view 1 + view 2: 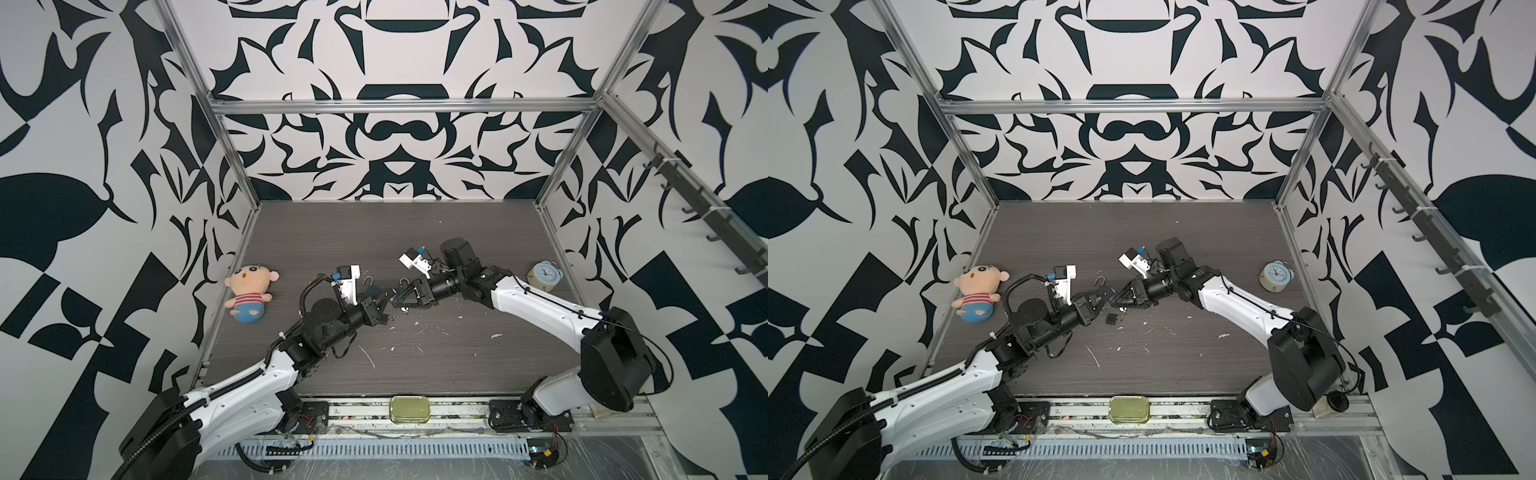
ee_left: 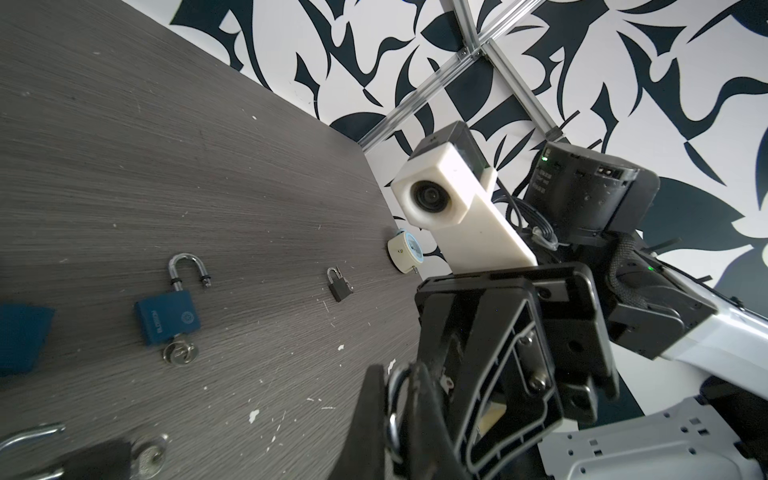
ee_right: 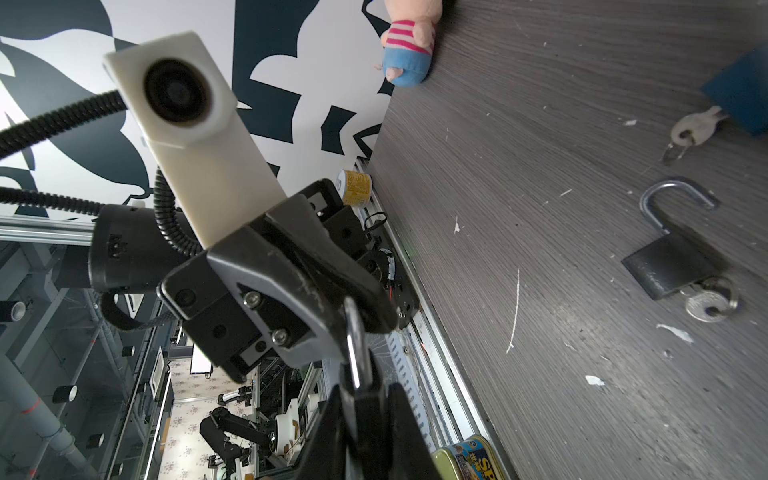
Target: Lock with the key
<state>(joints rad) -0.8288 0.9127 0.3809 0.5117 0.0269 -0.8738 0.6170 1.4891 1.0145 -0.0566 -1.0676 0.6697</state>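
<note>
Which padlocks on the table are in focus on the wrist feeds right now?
Left wrist view: blue padlock with silver key sharp; black padlock at the picture's edge blurred. Right wrist view: open black padlock sharp; blue padlock body at the corner soft.

Left arm [image 1: 249, 386] reaches in low from the near left and right arm [image 1: 540, 307] from the near right, both stretched toward the middle with forearms roughly level. Left gripper [image 1: 384, 306] and right gripper [image 1: 398, 300] meet tip to tip. Left jaws are pinched on the shackle of a small padlock [image 3: 355, 357], and right jaws are clamped on its body.
</note>
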